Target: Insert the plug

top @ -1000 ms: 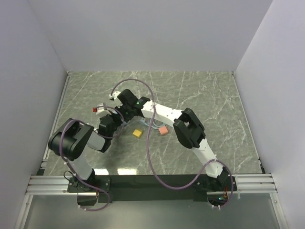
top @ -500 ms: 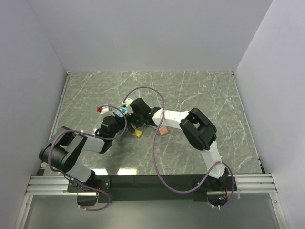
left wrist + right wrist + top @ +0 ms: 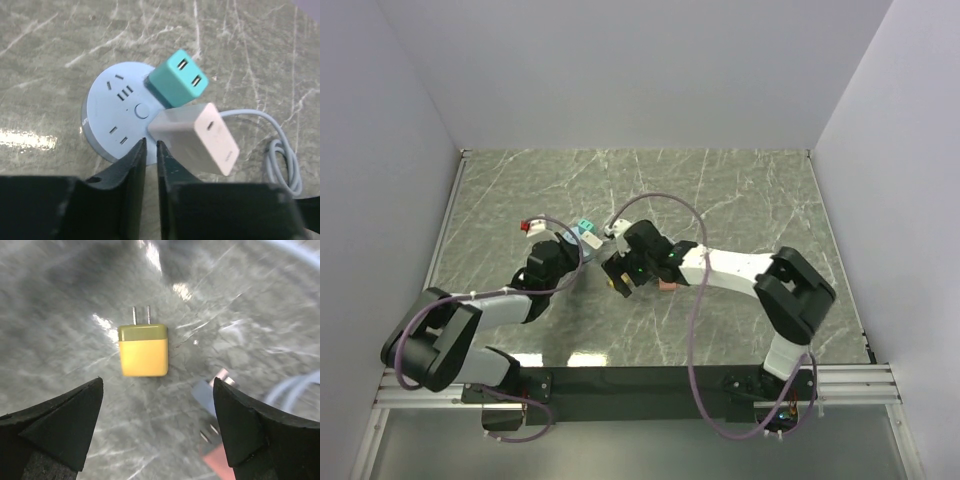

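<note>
In the left wrist view a round light-blue socket hub [image 3: 112,117] lies on the marble with a teal plug [image 3: 177,82] and a white plug [image 3: 197,137] seated in it. My left gripper [image 3: 150,150] hovers at the hub's near edge, its jaws only a narrow slit apart with nothing between them. A yellow plug [image 3: 143,351] lies flat on the table, prongs pointing away. My right gripper [image 3: 157,385] stands wide open just short of it, holding nothing. From above, the right gripper [image 3: 620,275] covers most of the yellow plug and the teal plug [image 3: 585,228] shows beside the left gripper [image 3: 563,255].
A pink plug [image 3: 667,286] lies just right of the right gripper; it and a grey-blue plug [image 3: 212,395] show at the lower right of the right wrist view. The hub's pale blue cable [image 3: 280,150] coils to its right. White walls enclose the table.
My right gripper opened wide and swung from the hub toward the near right, over the yellow plug. The left jaws parted slightly and the left arm rose.
</note>
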{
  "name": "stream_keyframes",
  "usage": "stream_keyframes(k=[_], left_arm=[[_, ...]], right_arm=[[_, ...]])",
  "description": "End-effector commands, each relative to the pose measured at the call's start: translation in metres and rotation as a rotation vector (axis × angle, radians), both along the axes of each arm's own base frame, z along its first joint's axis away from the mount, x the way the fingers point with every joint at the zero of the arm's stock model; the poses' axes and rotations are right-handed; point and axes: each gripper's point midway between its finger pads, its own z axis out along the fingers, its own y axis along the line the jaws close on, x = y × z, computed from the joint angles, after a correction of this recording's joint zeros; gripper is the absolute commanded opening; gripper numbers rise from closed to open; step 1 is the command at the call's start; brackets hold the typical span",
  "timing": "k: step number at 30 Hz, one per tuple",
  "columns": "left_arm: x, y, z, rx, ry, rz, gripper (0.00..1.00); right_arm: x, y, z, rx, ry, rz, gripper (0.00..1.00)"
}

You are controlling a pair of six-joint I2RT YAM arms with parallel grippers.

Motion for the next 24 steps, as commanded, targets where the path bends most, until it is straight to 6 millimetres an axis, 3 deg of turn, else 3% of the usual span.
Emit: stream_keyframes(k=[1,5,6,10,14,16,24], left_arm=[[0.006,-0.007,0.028,-0.011,-0.056,-0.027,0.23],[0.009,-0.002,0.041,0.001,-0.076,0.004,0.27],[0.015,0.0,0.047,0.002,-0.086,0.018,0.28],[0.032,0.016,0.049,-0.004,-0.068,0.078,0.29],[0.051,0.039,0.048,-0.005,-0.065,0.137,0.29],[0.055,0.044,0.048,-0.006,-0.07,0.15,0.29],[0.07,0.044,0.016,-0.013,-0.017,0.131,0.3]], right_arm=[[0.011,0.003,0.045,0.1,-0.118,-0.028,0.96],[0.032,0.007,0.073,0.157,-0.202,-0.062,0.96],[0.04,0.013,0.085,0.182,-0.233,-0.062,0.94],[0.054,0.032,0.103,0.202,-0.276,-0.018,0.89],[0.06,0.045,0.097,0.197,-0.278,0.021,0.88],[0.064,0.054,0.104,0.232,-0.294,0.038,0.87],[0.076,0.081,0.088,0.211,-0.278,0.084,0.81]])
